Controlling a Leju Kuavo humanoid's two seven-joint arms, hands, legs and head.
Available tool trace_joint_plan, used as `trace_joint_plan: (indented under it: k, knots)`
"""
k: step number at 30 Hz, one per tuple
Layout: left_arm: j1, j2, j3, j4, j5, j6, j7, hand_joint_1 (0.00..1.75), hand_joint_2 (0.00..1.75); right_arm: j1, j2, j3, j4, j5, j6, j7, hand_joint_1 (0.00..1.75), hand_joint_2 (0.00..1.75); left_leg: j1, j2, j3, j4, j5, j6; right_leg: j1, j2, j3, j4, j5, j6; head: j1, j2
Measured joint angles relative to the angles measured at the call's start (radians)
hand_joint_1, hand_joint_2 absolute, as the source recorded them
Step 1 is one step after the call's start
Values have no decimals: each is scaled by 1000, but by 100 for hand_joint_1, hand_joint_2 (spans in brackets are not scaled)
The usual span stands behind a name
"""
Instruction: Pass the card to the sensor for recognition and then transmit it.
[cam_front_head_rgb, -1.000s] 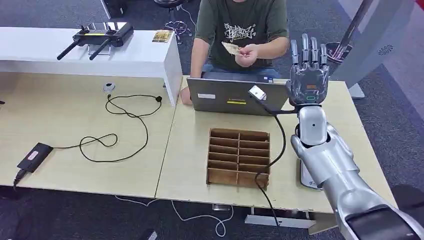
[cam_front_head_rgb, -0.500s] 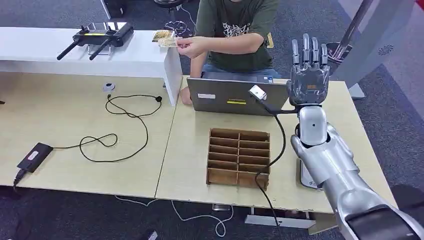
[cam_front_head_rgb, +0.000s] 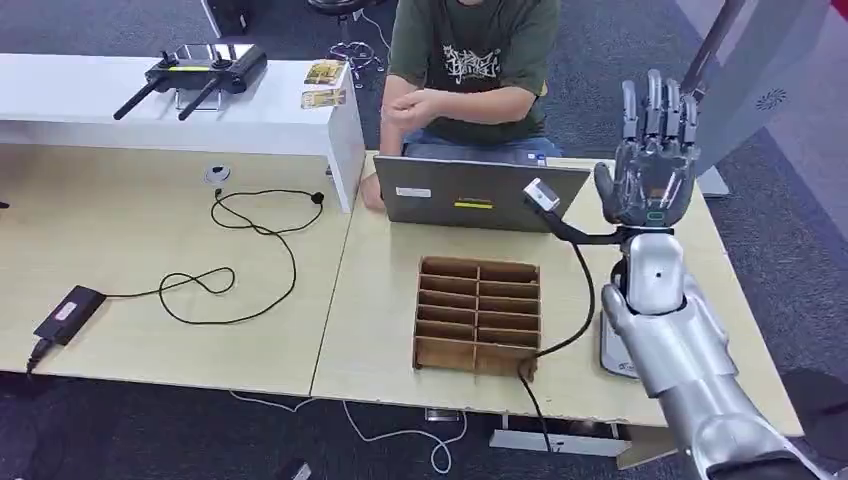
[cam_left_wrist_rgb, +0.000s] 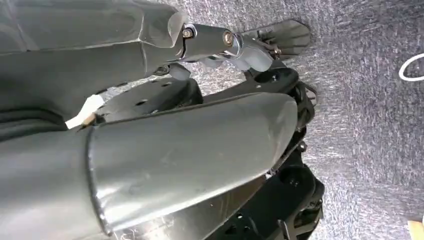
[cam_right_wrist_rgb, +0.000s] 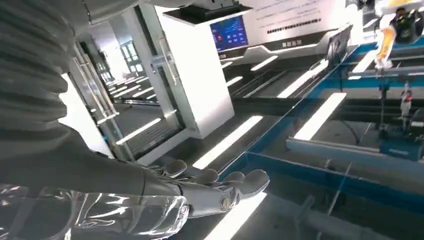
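Note:
My right hand (cam_front_head_rgb: 652, 165) is raised over the far right of the desk, fingers straight and spread, holding nothing. The right wrist view shows the same hand (cam_right_wrist_rgb: 210, 192) with its fingers stretched out and empty. A yellowish card (cam_front_head_rgb: 323, 98) lies on the white bench (cam_front_head_rgb: 150, 110) near its right end, beside a second card (cam_front_head_rgb: 325, 71). A person in a green shirt (cam_front_head_rgb: 470, 60) sits behind the laptop (cam_front_head_rgb: 470, 195) with arms drawn in. A flat white device (cam_front_head_rgb: 610, 352) lies on the desk, partly under my right forearm.
A wooden divided box (cam_front_head_rgb: 478, 315) stands mid-desk in front of the laptop. A black cable (cam_front_head_rgb: 575, 290) runs from my right wrist past the box. On the left desk lie a looped cable (cam_front_head_rgb: 250, 250) and a black adapter (cam_front_head_rgb: 68, 313). A black controller (cam_front_head_rgb: 195, 72) rests on the bench.
The person took the card from chest height to the white bench, laid it beside the other card and pulled the arm back. My right hand moved to the right and slightly up.

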Motion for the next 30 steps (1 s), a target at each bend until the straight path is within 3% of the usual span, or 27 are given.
trace_joint_plan:
  k: [6, 21, 30]
  knots:
    - [5, 5, -8, 0, 11, 0, -8, 0, 0, 77, -35, -85, -131, 0, -4, -1, 0, 175, 0, 0, 0, 0, 0, 0, 0, 0, 0, 0, 0, 0, 0, 0]
    - [12, 6, -10, 0, 40, 0, -24, 0, 0, 176, -68, -167, -275, 0, 1, -9, 0, 175, 0, 0, 0, 0, 0, 0, 0, 0, 0, 0, 0, 0, 0, 0]
    - [23, 6, -10, 0, 71, 0, -39, 0, 0, 254, -48, -200, -352, 0, 16, -82, 0, 175, 0, 0, 0, 0, 0, 0, 0, 0, 0, 0, 0, 0, 0, 0]
